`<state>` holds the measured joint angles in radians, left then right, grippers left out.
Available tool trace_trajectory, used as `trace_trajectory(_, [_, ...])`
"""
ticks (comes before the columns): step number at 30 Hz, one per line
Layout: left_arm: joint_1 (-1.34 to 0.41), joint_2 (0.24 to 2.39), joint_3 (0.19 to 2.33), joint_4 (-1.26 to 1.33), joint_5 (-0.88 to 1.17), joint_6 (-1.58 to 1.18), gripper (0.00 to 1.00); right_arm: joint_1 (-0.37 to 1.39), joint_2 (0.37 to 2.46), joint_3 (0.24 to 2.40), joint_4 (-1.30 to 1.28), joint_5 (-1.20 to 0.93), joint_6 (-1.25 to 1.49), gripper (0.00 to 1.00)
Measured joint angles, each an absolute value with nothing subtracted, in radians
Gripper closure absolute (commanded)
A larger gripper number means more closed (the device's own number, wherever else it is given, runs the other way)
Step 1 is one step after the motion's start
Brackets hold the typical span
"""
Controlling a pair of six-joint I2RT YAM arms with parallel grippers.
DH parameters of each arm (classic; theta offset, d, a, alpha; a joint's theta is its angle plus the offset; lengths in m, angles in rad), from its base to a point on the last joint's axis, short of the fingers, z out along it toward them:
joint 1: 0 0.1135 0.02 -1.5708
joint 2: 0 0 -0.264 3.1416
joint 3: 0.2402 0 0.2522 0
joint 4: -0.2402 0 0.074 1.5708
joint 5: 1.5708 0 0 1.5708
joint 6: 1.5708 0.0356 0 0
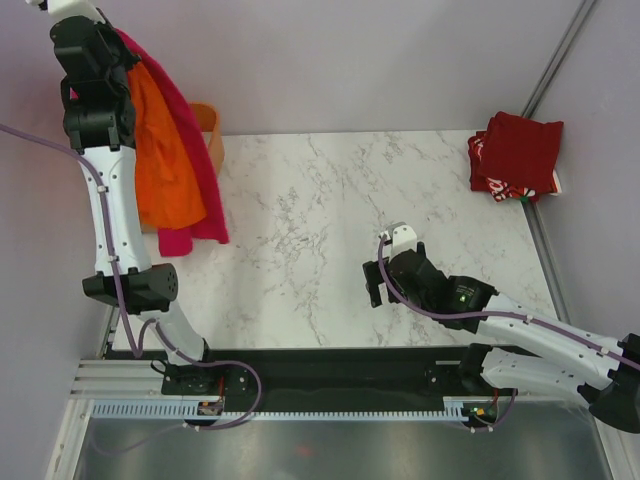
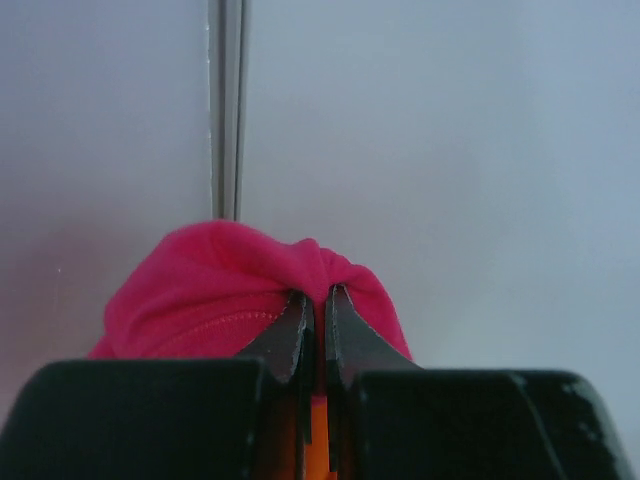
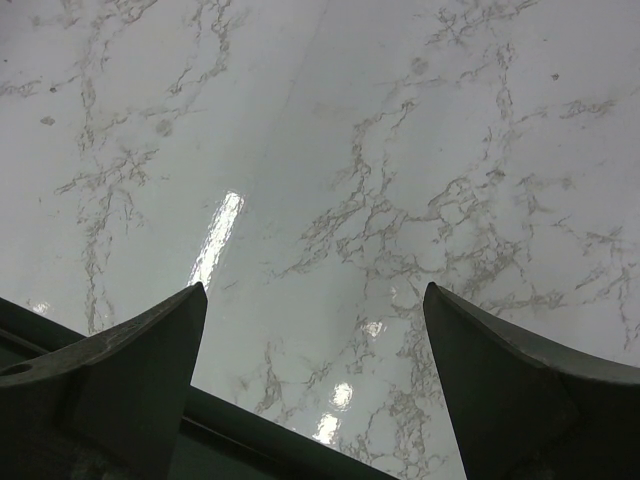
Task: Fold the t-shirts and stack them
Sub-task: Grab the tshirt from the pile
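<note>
Aloft, left gripper (image 2: 318,300) clamps magenta shirt (image 2: 215,285), orange shirt (image 1: 165,165) alongside, basket (image 1: 212,130) behind, right gripper (image 3: 315,292) spread

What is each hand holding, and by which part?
Left hand is shut on a bunched fold of the magenta t-shirt, the orange t-shirt apparently caught in the same pinch; which part of either cannot be told. Right hand is open, holding nothing.

You see only a sliver of the orange basket (image 1: 212,130); the hanging magenta shirt (image 1: 205,190) and orange shirt (image 1: 165,170) in front of it cover the rest. Above the basket, the left arm runs off the picture's top edge. At the left wrist, the left gripper (image 2: 318,296) hides both shirts' lower parts behind its black body. Far right of the basket, you cannot count the shirts in the red pile (image 1: 515,155).
</note>
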<state>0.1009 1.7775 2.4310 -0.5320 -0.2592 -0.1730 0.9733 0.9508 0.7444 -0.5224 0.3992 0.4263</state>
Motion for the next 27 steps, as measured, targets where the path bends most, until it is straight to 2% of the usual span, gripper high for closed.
trace_trajectory(2, [0.115, 1.796, 2.429, -0.527, -0.273, -0.166, 0.98, 0.973, 0.951, 0.744, -0.522, 0.399, 0.426, 0.02])
trace_trajectory(4, [0.133, 1.813, 2.409, -0.513, -0.293, -0.161, 0.79, 0.973, 0.951, 0.744, -0.522, 0.398, 0.427, 0.02])
trace_trajectory(5, [0.142, 1.824, 2.400, -0.498, -0.302, -0.160, 0.62, 0.973, 0.950, 0.744, -0.523, 0.398, 0.427, 0.02])
trace_trajectory(6, [0.152, 1.839, 2.384, -0.478, -0.312, -0.156, 0.13, 0.973, 0.949, 0.744, -0.523, 0.398, 0.429, 0.02])
trace_trajectory(7, [0.169, 1.861, 2.362, -0.457, -0.318, -0.158, 0.00, 0.973, 0.945, 0.744, -0.523, 0.397, 0.430, 0.02])
trace_trajectory(12, [0.220, 2.001, 2.275, -0.452, -0.322, -0.169, 0.00, 0.973, 0.928, 0.742, -0.523, 0.395, 0.437, 0.02])
trace_trajectory(16, [0.230, 2.120, 2.265, -0.575, -0.302, -0.184, 0.00, 0.973, 0.934, 0.742, -0.522, 0.390, 0.440, 0.02])
trace_trajectory(19, [0.227, 2.134, 2.265, -0.675, -0.261, -0.205, 0.00, 0.973, 0.946, 0.742, -0.523, 0.387, 0.440, 0.02])
trace_trajectory(23, [0.224, 2.038, 2.233, -0.719, -0.208, -0.236, 0.00, 0.973, 0.955, 0.742, -0.520, 0.382, 0.440, 0.02])
trace_trajectory(27, [0.220, 1.776, 2.043, -0.730, -0.150, -0.257, 0.01, 0.973, 0.993, 0.742, -0.493, 0.361, 0.437, 0.02])
